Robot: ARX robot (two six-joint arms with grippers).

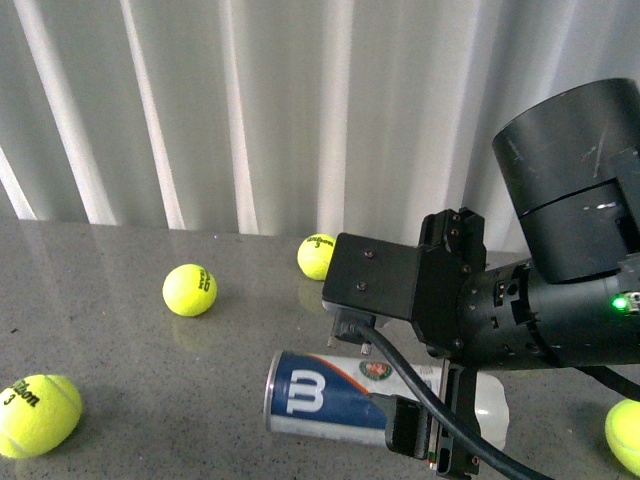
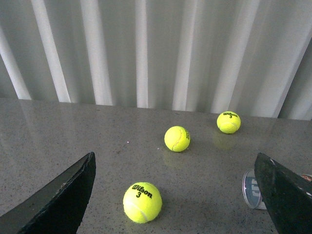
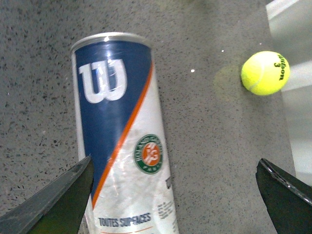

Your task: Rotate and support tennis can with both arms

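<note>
Nearest, bulky right arm [image 1: 565,240], bent down over the grey table [image 1: 110,350]. Beneath, the tennis can [image 1: 305,393] on its side, straddled by the right gripper [image 3: 174,163], spread wide, likely lined up for a grasp. Left gripper [image 2: 175,157] likewise released, empty, above loose tennis balls [image 2: 142,202].

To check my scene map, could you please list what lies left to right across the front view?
Left-edge tennis ball → second tennis ball → third tennis ball, at the back → tennis can → right-edge tennis ball.
</note>
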